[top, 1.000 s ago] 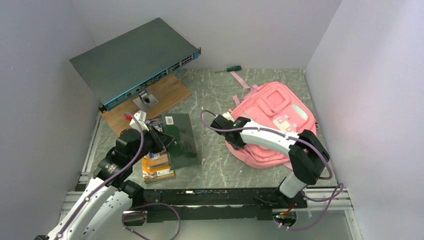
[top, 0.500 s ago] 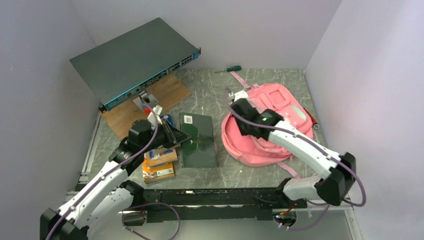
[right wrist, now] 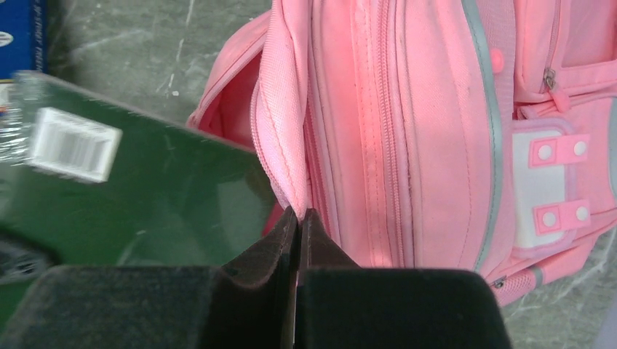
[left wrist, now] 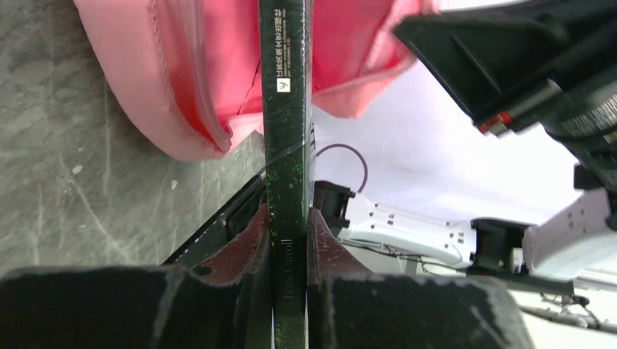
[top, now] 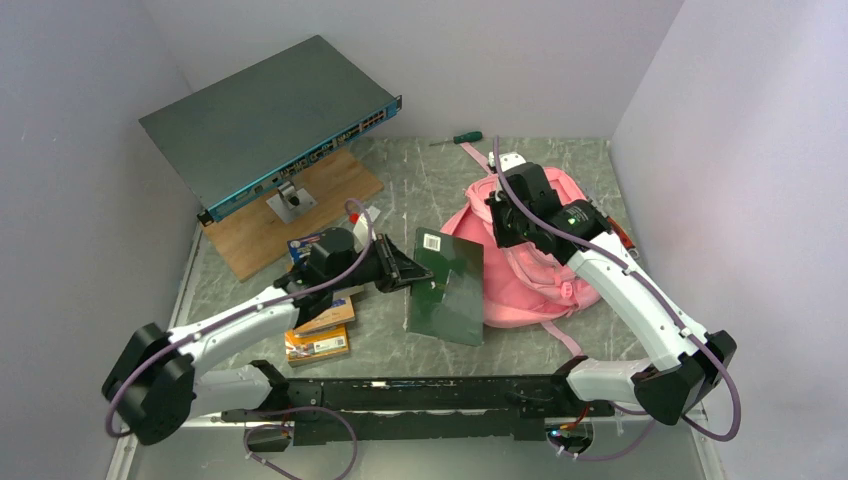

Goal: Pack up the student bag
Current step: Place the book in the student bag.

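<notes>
Grey marbled worktop [top: 420,190] fills a white-walled booth, with both arms bolted along its near edge. Nearest on the left lies a small stack of orange-edged boxes [top: 318,335].

Just beyond it, the left end effector [top: 405,275] is clamped on a dark green book [top: 450,285]. The left wrist view shows its fingers [left wrist: 255,240] pressed on either side of the spine [left wrist: 285,109], with no gap. The book is held in the air, tilted, with a white barcode label on its upper cover. Its far end meets the open mouth of the bag [top: 540,270], and pink fabric [left wrist: 160,87] shows on both sides of the spine.

The bag lies on the right half of the worktop, front pockets upward. The right end effector [top: 505,225] reaches down over its left side. In the right wrist view its fingers [right wrist: 269,251] are pinched together on the lip of the opening [right wrist: 284,145], holding it up beside the book's cover [right wrist: 145,196].

Farther back on the left, a wooden board [top: 320,195] lies under a grey network switch [top: 270,115] propped at a slant. By the back wall lie a pink strap [top: 478,158] and a green-handled screwdriver [top: 462,138].
</notes>
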You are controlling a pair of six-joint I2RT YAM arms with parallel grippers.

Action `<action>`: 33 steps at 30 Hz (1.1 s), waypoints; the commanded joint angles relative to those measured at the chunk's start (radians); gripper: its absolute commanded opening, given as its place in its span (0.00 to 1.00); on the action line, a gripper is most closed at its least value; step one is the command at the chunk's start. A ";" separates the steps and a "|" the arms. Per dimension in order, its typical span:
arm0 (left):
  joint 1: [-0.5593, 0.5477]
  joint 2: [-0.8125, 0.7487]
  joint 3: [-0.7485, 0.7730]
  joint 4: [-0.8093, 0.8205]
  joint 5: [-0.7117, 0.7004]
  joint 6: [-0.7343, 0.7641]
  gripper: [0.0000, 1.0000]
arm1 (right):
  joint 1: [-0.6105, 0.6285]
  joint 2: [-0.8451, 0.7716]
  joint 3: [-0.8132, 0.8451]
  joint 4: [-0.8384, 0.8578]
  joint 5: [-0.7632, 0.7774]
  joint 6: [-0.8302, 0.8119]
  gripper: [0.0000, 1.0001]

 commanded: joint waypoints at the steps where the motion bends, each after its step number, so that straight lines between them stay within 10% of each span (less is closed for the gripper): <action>1: -0.049 0.083 0.099 0.179 -0.091 -0.147 0.00 | -0.009 -0.025 0.108 0.073 -0.066 0.025 0.00; 24: -0.262 0.743 0.508 0.631 -0.634 -0.103 0.00 | -0.192 -0.003 0.303 -0.013 -0.477 0.072 0.00; 33: -0.274 0.935 0.713 0.488 -0.747 -0.166 0.00 | -0.225 -0.008 0.312 0.001 -0.537 0.104 0.00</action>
